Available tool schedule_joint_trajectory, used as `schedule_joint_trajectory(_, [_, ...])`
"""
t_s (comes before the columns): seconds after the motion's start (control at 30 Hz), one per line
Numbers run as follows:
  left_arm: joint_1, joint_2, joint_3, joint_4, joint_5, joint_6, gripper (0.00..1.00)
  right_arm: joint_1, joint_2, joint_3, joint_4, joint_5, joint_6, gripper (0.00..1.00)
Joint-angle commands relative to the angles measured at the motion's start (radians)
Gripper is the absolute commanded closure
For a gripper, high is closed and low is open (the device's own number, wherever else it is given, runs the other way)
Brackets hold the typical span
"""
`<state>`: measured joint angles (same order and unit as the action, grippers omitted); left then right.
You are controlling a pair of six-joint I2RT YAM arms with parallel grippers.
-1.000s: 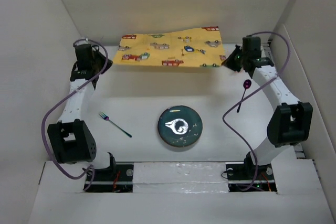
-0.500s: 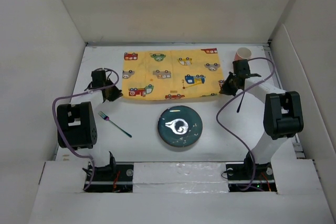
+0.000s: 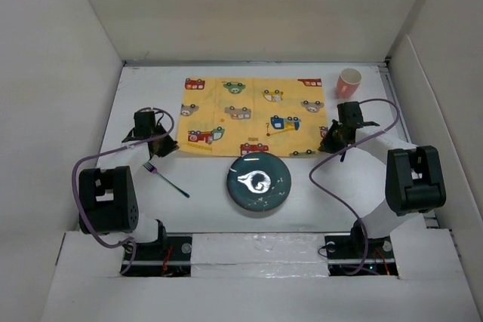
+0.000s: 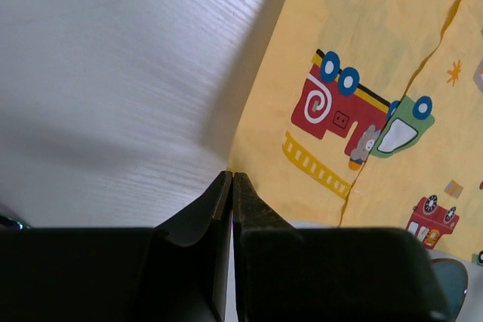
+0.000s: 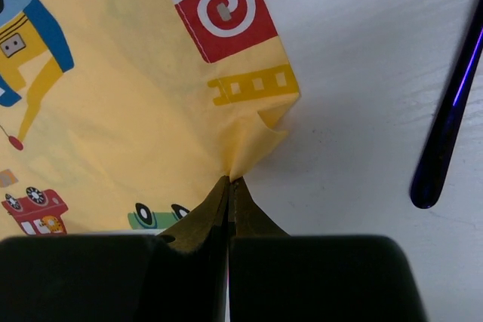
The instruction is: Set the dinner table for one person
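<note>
The yellow car-print mat (image 3: 253,115) lies spread on the white dinner table (image 3: 204,209), its near edge reaching the dark teal plate (image 3: 259,181). My left gripper (image 3: 164,146) is shut on the mat's near left corner; in the left wrist view the gripper (image 4: 232,175) pinches the mat (image 4: 355,73) at its edge. My right gripper (image 3: 326,145) is shut on the near right corner, and the right wrist view shows the gripper (image 5: 229,180) bunching the mat (image 5: 128,88) into a small fold.
A fork (image 3: 167,179) lies left of the plate. A dark purple spoon (image 5: 449,118) lies just right of the right gripper. A pink cup (image 3: 349,81) stands at the back right beside the mat. White walls enclose the table.
Both arms have drawn the mat from the back of the table toward the plate and lowered it flat. The pink cup has come into view behind the right gripper.
</note>
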<state>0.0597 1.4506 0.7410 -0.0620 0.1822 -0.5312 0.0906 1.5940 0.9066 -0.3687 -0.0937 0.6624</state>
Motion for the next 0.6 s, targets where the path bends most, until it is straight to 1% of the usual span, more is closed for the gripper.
schedule_joint_trajectory(0.0, [-0.003, -0.053, -0.028, -0.051, -0.024, 0.016, 1.00, -0.014, -0.025, -0.009, 0.017, 0.018, -0.003, 1.00])
schedule_joint_trajectory(0.37, [-0.003, -0.119, -0.028, -0.137, -0.061, 0.037, 1.00, -0.014, -0.062, 0.000, -0.022, 0.038, -0.014, 1.00])
schedule_joint_trajectory(0.4, [-0.003, -0.116, -0.020, -0.150, -0.075, 0.039, 1.00, -0.014, -0.065, 0.005, -0.024, 0.038, -0.020, 0.96])
schedule_joint_trajectory(0.43, [-0.003, -0.114, -0.002, -0.156, -0.081, 0.043, 0.95, -0.014, -0.077, 0.005, -0.033, 0.037, -0.020, 0.93])
schedule_joint_trajectory(0.47, [-0.003, -0.113, 0.006, -0.163, -0.087, 0.049, 0.84, -0.014, -0.086, 0.006, -0.045, 0.032, -0.021, 0.89])
schedule_joint_trajectory(0.5, [-0.003, -0.114, 0.015, -0.171, -0.095, 0.054, 0.79, -0.014, -0.095, 0.005, -0.055, 0.032, -0.026, 0.80])
schedule_joint_trajectory(0.53, [-0.003, -0.118, 0.040, -0.179, -0.095, 0.057, 0.74, -0.014, -0.117, 0.006, -0.062, 0.034, -0.026, 0.74])
schedule_joint_trajectory(0.57, [-0.003, -0.121, 0.052, -0.193, -0.095, 0.062, 0.66, -0.014, -0.130, 0.006, -0.079, 0.040, -0.024, 0.69])
